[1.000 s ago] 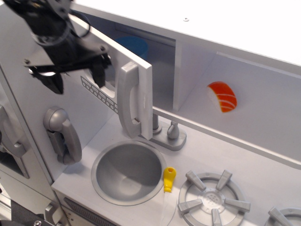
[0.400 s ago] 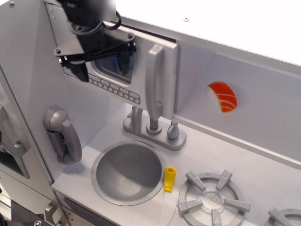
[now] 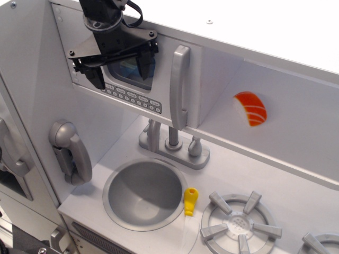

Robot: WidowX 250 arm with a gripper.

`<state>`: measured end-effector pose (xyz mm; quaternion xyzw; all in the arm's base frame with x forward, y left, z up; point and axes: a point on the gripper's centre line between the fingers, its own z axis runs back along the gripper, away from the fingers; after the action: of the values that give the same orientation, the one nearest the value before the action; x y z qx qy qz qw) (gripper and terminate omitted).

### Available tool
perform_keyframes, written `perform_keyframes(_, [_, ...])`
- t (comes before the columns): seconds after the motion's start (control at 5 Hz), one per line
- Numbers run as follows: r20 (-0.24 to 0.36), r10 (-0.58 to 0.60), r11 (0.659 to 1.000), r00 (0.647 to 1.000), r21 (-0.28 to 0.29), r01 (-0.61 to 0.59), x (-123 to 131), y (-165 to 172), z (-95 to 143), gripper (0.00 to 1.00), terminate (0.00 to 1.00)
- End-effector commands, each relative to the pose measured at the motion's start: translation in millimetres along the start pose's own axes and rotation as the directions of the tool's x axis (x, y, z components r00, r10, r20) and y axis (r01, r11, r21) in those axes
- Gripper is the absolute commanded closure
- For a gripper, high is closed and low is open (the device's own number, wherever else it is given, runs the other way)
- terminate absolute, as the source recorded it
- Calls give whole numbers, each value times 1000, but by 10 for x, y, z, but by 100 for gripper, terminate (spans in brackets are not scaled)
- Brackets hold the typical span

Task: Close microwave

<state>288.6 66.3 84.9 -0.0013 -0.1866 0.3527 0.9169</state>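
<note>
A white-grey toy kitchen (image 3: 32, 69) fills the frame, its edges cut off on all sides. At about eleven o'clock sits the microwave (image 3: 135, 79), its door lying flush with the cabinet front. The tall grey handle (image 3: 179, 87) stands upright at the door's right edge, a row of small buttons (image 3: 132, 98) beneath the dark window. A black gripper (image 3: 119, 66) hangs in front of that window, its two fingers spread apart and holding nothing; it hides much of the glass, and the arm above is cropped. At six o'clock lies the round sink (image 3: 144, 193), a faucet (image 3: 172, 143) behind it. A grey phone handset (image 3: 70, 152) hangs at nine o'clock. At three o'clock rests an orange sushi piece (image 3: 250, 108); a small yellow object (image 3: 190, 201), hard to identify, sits beside the sink.
</note>
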Motion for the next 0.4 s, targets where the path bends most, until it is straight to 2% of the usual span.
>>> perform_keyframes(0.0, [-50,-198,976,979,77,202,-314,672,191,0,0])
perform_keyframes(0.2, [-66,-260,963,963,51,263,-379,798,183,0,0])
